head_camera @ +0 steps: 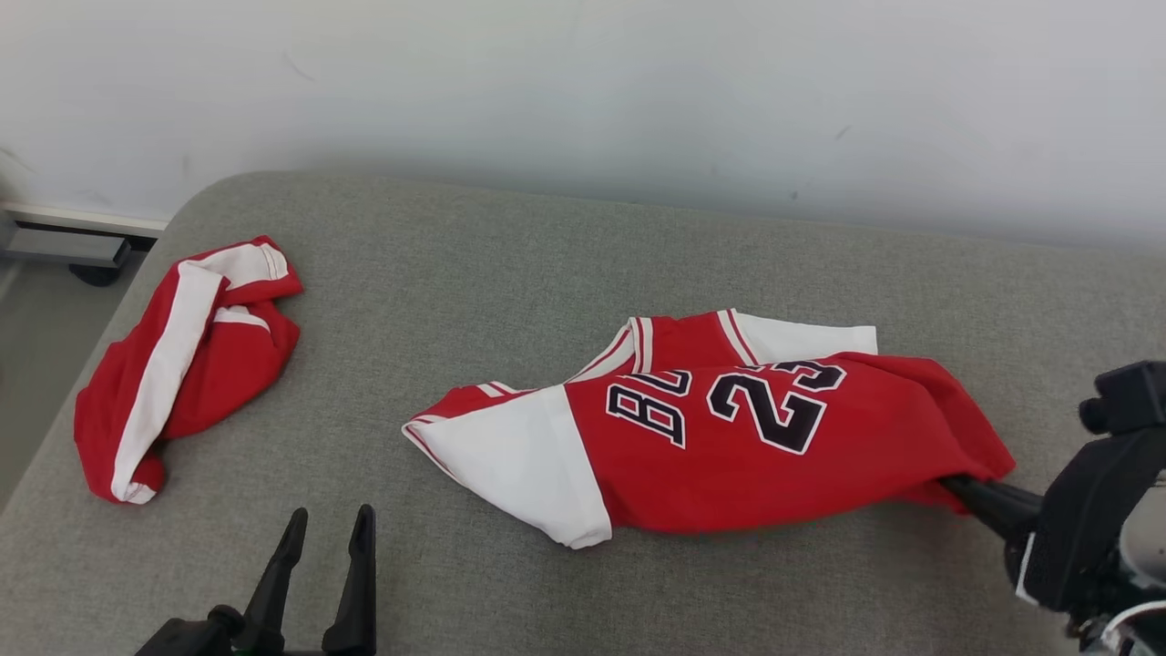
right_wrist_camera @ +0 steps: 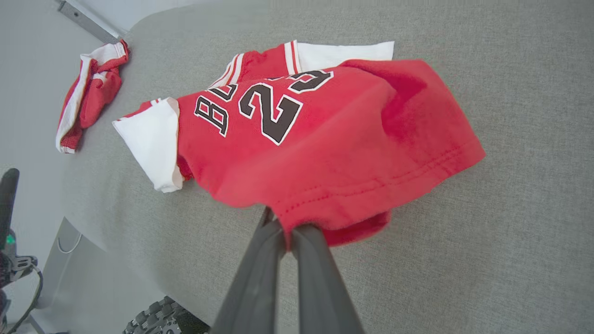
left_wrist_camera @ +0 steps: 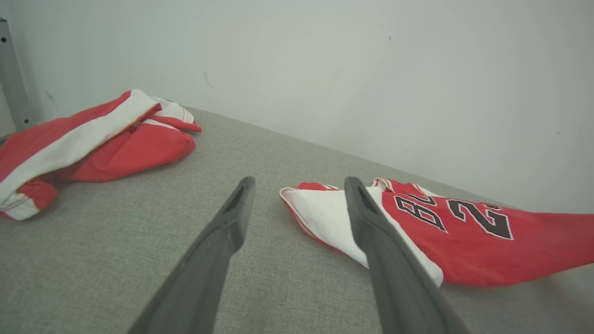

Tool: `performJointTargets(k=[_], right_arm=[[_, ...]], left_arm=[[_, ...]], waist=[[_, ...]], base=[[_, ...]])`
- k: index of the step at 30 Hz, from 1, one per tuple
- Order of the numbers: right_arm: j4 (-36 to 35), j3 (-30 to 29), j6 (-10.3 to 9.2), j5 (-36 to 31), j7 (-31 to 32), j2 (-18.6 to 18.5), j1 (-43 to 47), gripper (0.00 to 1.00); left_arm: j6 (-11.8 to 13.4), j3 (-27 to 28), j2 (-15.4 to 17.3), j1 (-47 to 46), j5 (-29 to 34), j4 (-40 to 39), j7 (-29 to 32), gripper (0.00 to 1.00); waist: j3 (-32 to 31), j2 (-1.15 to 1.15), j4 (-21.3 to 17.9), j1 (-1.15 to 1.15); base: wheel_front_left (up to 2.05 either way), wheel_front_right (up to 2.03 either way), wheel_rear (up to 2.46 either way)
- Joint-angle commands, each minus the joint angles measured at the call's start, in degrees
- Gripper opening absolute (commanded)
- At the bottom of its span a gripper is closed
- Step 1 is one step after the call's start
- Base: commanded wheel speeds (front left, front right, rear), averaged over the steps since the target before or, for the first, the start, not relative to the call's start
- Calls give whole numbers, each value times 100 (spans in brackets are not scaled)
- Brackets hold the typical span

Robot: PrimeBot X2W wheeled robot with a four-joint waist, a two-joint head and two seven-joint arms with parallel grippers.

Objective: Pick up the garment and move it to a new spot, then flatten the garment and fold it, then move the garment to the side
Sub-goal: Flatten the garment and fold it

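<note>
While pinched at its bottom hem by the clenched right gripper [right_wrist_camera: 287, 233], lies stretched left to right across the middle of the grey padded surface [head_camera: 455, 264] as a red jersey [head_camera: 774, 474]. Runs its long axis along the near edge of that surface, with the hem end at the robot's right and the neck and sleeves toward the left. Points the near white sleeve [head_camera: 519, 474] leftward and keeps the far white sleeve [head_camera: 806, 339] along the far edge of the cloth. Shows black, white-edged lettering and the number 23 [head_camera: 770, 410], tilted in the head view, plus red-and-white striped trim [head_camera: 642, 342] at the neck. Looks bunched and slightly raised at the held hem. Leaves the left gripper [head_camera: 330, 524] well apart at the near left, released, with fingers spread. Shares the surface with a second red-and-white garment [head_camera: 182, 364], crumpled at the far left
</note>
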Motion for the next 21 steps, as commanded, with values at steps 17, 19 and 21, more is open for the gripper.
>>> performJointTargets(k=[17,19,21], right_arm=[[4424,-1125,-6,763,-982,-7,-2702,0],[4587,-1022,-6,876,-1034,-4,-2858,0],[4708,-1020,-6,931,-1127,-7,-2996,0]], left_arm=[[-44,-154,45,-189,-6,127,-11,100],[-44,-154,43,-178,-19,141,-11,100],[-32,-141,40,-149,-30,142,-11,100]], waist=[[129,0,301,0],[127,0,365,0],[119,0,411,0]], base=[[0,0,0],[0,0,0],[0,0,0]])
